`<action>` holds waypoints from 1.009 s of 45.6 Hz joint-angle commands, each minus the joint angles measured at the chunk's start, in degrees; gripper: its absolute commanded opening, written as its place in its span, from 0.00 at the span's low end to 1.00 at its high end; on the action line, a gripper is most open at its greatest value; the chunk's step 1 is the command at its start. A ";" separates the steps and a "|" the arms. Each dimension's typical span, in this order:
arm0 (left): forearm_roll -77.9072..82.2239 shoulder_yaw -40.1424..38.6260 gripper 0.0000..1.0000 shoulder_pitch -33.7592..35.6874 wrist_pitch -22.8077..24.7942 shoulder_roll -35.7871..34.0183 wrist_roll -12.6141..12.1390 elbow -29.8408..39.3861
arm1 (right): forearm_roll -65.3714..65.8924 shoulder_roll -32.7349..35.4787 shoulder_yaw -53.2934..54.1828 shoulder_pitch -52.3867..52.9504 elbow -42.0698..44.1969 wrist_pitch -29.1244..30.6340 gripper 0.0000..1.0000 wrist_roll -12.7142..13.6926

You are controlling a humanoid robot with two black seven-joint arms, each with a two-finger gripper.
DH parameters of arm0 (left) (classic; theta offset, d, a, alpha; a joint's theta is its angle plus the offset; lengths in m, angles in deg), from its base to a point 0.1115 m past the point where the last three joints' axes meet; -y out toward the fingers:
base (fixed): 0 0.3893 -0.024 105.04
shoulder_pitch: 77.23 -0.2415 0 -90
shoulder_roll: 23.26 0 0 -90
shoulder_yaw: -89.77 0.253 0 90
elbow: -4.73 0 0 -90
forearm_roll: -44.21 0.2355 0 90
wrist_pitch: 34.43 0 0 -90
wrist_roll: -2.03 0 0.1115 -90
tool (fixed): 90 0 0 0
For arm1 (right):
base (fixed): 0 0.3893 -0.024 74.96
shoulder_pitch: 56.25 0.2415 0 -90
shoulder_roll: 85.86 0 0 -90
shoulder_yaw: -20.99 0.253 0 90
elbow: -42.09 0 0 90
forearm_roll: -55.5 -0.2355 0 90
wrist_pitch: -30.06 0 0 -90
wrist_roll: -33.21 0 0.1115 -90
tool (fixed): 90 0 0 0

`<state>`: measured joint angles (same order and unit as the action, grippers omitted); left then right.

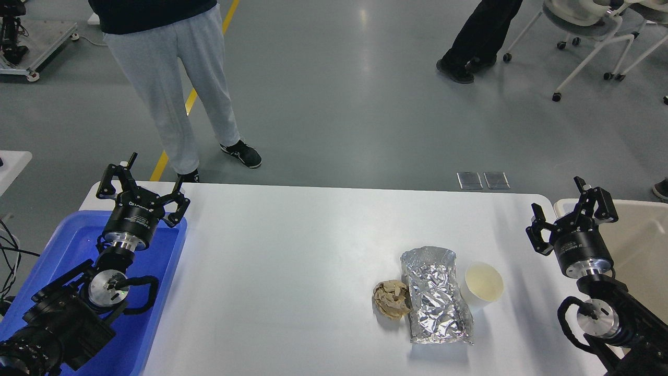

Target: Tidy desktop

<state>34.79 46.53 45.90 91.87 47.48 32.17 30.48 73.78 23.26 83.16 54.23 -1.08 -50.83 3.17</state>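
The white desktop [292, 250] spans the middle of the head view. Toward its right lie a crumpled silver foil bag [436, 295], a crumpled brown paper ball [391, 298] touching the bag's left side, and a white paper cup [484, 282] just right of the bag. My left gripper [142, 184] hangs open and empty over the far end of the blue tray, far left of these items. Over the desktop's right edge, my right gripper [571, 201] stands open and empty, right of the cup.
A blue plastic tray [156, 313] sits at the desktop's left edge under my left arm. A beige tub [644, 250] stands at the right edge. A person in grey trousers [172, 94] stands beyond the far left corner; another person and chairs are farther back.
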 commanded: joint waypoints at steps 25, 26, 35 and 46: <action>0.10 0.00 1.00 0.00 -0.09 0.01 0.00 0.00 | 0.00 1.62 -0.03 -0.52 -2.62 0.91 0.99 -0.28; 0.10 0.00 1.00 0.00 0.00 0.01 0.00 0.00 | 0.00 1.88 -0.03 -0.35 -2.71 0.91 0.99 -0.28; 0.10 0.00 1.00 0.00 0.00 0.01 0.00 0.00 | 0.00 2.15 -0.03 0.27 -2.71 0.65 0.99 -0.37; 0.02 -0.09 1.00 0.00 -0.18 0.01 -0.08 0.00 | 0.00 1.97 -1.17 2.20 -1.21 -0.40 0.99 0.07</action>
<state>34.89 46.53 45.90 91.85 47.48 32.16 30.48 73.79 25.20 82.94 54.63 -3.31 -50.40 2.72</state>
